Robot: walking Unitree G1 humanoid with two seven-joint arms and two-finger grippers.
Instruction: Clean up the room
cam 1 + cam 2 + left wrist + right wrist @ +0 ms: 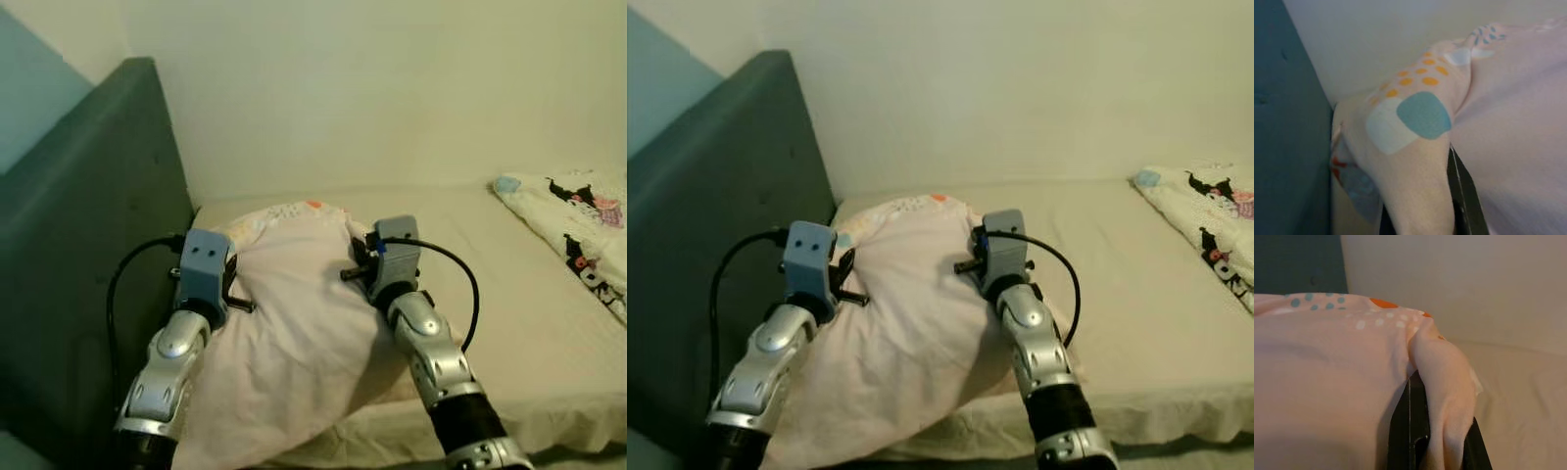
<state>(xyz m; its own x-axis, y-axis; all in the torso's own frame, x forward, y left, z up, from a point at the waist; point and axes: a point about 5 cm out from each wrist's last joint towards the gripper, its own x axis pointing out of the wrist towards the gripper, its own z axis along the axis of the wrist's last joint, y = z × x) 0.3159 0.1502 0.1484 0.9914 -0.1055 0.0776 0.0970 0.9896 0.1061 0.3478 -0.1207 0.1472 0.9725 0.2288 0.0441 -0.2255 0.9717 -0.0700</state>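
Observation:
A pale pink pillow (294, 323) with coloured dots lies at the head of the bed, against the dark headboard (88, 245). My left gripper (1420, 205) is shut on a fold of the pillow's corner nearest the headboard, and one black finger (1462, 196) shows beside the cloth. On the pillow's other side, my right gripper (1444, 440) is shut on a pinched ridge of the pink fabric, with black fingers (1410, 431) on either side of it. In the eye views both blue wrist housings sit at the pillow's far corners, and the cloth hides the fingertips.
The beige mattress (490, 294) stretches to the right. A white blanket with a cartoon print (578, 225) lies at the far right. A plain cream wall (392, 88) runs behind the bed. Each arm has a black cable looping off it.

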